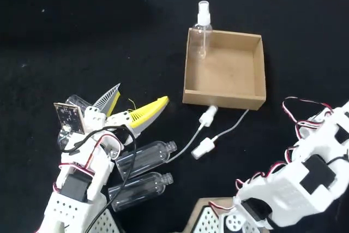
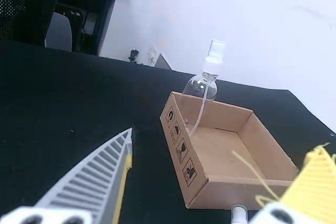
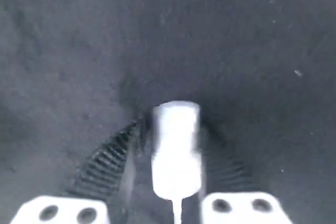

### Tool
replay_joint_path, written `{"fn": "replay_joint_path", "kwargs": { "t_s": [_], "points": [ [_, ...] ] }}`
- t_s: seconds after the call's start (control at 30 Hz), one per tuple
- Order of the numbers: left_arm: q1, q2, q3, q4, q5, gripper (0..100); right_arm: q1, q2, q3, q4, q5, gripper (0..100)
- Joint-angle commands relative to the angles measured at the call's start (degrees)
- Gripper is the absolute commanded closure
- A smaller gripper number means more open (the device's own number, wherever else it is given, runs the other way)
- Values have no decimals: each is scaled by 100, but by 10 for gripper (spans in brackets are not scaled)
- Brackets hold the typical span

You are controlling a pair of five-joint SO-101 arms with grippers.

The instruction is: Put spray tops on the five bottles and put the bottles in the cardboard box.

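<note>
"While both arms sit at the near edge of the table [image 1: 82, 36], what does the left gripper [image 1: 143, 93] have?"

"Nothing. Its grey and yellow fingers are spread wide. It points toward the box [image 1: 224, 101] but is well apart from the left wall, with black cloth between them."

"And the right gripper [image 3: 173, 124]?"

"It's closed narrow on a top [image 3: 176, 150]. The white head is pinched between the two ribbed fingers and its thin tube runs back toward the wrist. Black cloth lies under it. The right arm [image 1: 305, 178] is folded at the near right corner. Its red and white wires loop up near the box's front right corner but stay apart from it."

"Where are the bottles?"

"A capped bottle [image 1: 202, 31] stands upright in the box's far left corner, tight against both walls. The rest of the box floor is bare cardboard. Two bare bottles [image 1: 147, 156] [image 1: 140, 189] lie side by side on the cloth. Their open necks point right and their bases are tucked under the left arm [image 1: 82, 178]."

"Is anything along the box's front edge?"

"Two loose tops [image 1: 208, 116] [image 1: 204, 147]. One lies just beside the front wall and the other is a little nearer. Their tubes trail across the cloth. One runs toward the upper bare bottle's neck and the other curves up to the front wall. They lie in the gap between the box and the arms."
</note>
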Motion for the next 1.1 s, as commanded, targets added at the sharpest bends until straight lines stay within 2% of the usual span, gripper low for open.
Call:
{"fn": "replay_joint_path", "kwargs": {
  "t_s": [0.0, 0.23, 0.43, 0.6, 0.83, 0.9, 1.07],
  "points": [
    [57, -114, 127, 26, 70, 536, -466, -110, -242, 343, 457, 987],
    [48, -132, 127, -9, 70, 536, -695, -1437, -207, 941, 396, 988],
    [4, -141, 127, -18, 70, 536, -1415, -2712, -207, 1846, 387, 988],
    [-22, -141, 31, -167, 26, 536, -2277, -3837, -242, 2391, 369, 988],
    [-919, -141, -13, -123, 35, 536, -4009, -5279, -224, 2787, -185, 988],
    [-1349, -141, -224, 387, 35, 536, -4624, -5429, -233, 2813, -369, 987],
    [-2985, -141, -1279, 2453, 35, 536, -6136, -5200, -233, 2523, -747, 987]
  ]
}}
